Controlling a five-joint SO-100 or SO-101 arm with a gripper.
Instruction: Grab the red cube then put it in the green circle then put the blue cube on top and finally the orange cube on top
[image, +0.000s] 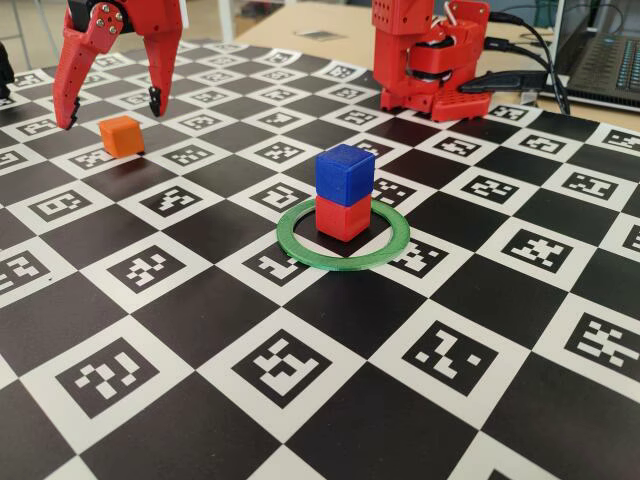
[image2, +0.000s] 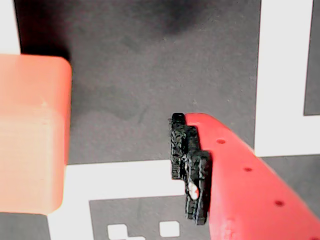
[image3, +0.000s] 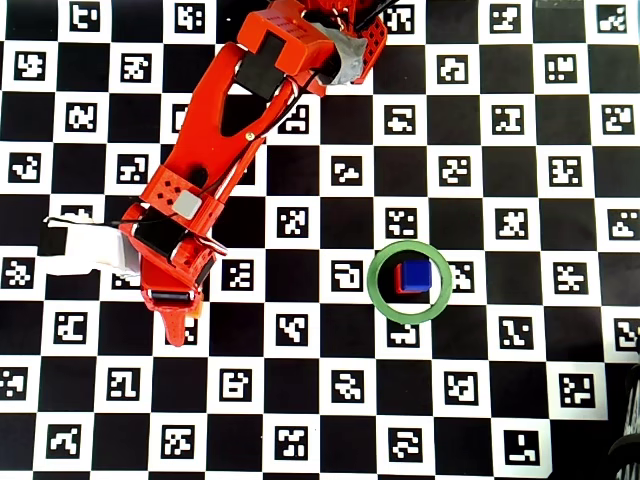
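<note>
The orange cube (image: 121, 135) sits on the checkered board at the far left, and only a sliver of it (image3: 195, 310) shows beside the arm from overhead. My red gripper (image: 112, 115) is open, its two fingers spread to either side of this cube without touching it. In the wrist view the orange cube (image2: 30, 135) fills the left side, and one black finger pad (image2: 192, 170) stands well clear to its right; the other finger is out of frame. The blue cube (image: 345, 174) rests on the red cube (image: 343, 217) inside the green circle (image: 300, 250).
The arm's red base (image: 430, 60) stands at the back of the board (image: 300, 400) with cables trailing right. A laptop (image: 605, 55) sits at the far right. From overhead the arm (image3: 230, 130) stretches diagonally from top centre to left, and the green circle (image3: 375, 290) lies right of it.
</note>
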